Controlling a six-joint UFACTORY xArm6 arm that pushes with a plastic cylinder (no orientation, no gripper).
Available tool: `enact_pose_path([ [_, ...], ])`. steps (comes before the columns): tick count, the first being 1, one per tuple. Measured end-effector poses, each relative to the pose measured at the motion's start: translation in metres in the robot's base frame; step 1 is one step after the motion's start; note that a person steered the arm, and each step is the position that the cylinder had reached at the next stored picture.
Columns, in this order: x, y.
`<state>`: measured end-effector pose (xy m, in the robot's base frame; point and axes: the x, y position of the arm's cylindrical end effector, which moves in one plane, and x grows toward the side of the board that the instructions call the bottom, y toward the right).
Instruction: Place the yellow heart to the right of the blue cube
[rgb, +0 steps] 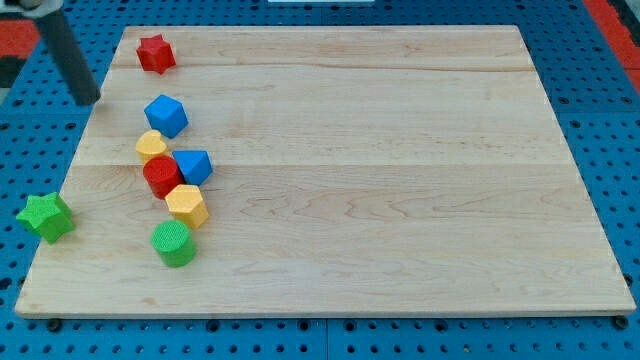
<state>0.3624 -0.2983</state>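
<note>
- The work surface is a pale wooden board (350, 180) lying on a blue pegboard (600, 60) studded with holes; a strip of red shows at the view's top corners.
- There are no containers here, so every block sits loose, all at the view's left.
- A red star (155, 53) lies alone near the board's top left corner.
- The blue cube (166, 115) stands below it, apart from the rest.
- Just under the cube, the yellow heart (151, 146) heads a tight cluster: it touches a red cylinder (162, 176), with a blue wedge-like block (193, 165) pressed against that cylinder's right side.
- A yellow hexagonal block (186, 204) sits against the cylinder's lower edge, and a green cylinder (173, 243) lies just below it.
- A green star (45, 217) rests at the board's left edge, partly over the pegboard.
- My rod slants down from the top left corner; my tip (91, 101) stands at the board's left edge, left of the blue cube and well apart from it, touching no block.
- I have no jaws to open or close, only the bare rod.
</note>
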Motion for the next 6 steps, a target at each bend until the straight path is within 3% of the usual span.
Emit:
enact_pose_path([
  [1,0.057,0.030],
  [2,0.071,0.087],
  [3,0.071,0.146],
  [6,0.051,0.231],
])
